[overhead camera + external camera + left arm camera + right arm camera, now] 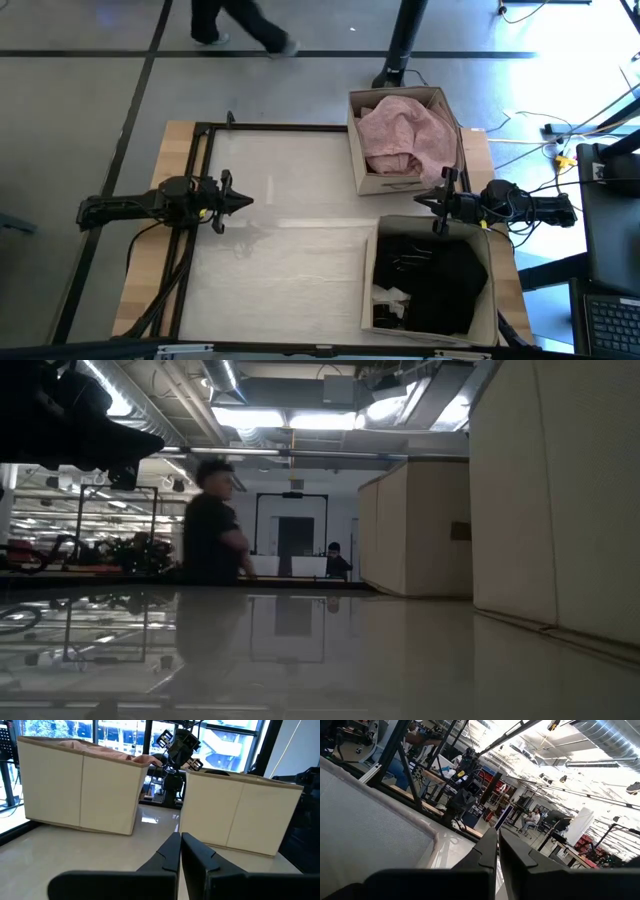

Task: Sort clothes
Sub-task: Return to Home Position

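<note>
Arms at rest posn, sorting seemingly finished.

Left gripper [238, 200] hovers over the left side of the table [290, 270], fingers pressed together w/ nothing between them. Right gripper [424, 201] sits opposite, at the gap between the two boxes, fingers likewise closed & empty. Pink garment [400, 135] fills the far box [355, 150]; black clothes [445, 275] plus a white piece [390, 298] lie in the near box [367, 290]. No garment shows on the tabletop btwn the arms. Judged step: return to home, approx complete, both arms level & apart. Next move, if any, prob needs only a small settling of the joints, no grasp. Plaid & navy items aren't visible in these views, so can't confirm every piece is boxed. Person [240, 22] walks past beyond the table.
</note>
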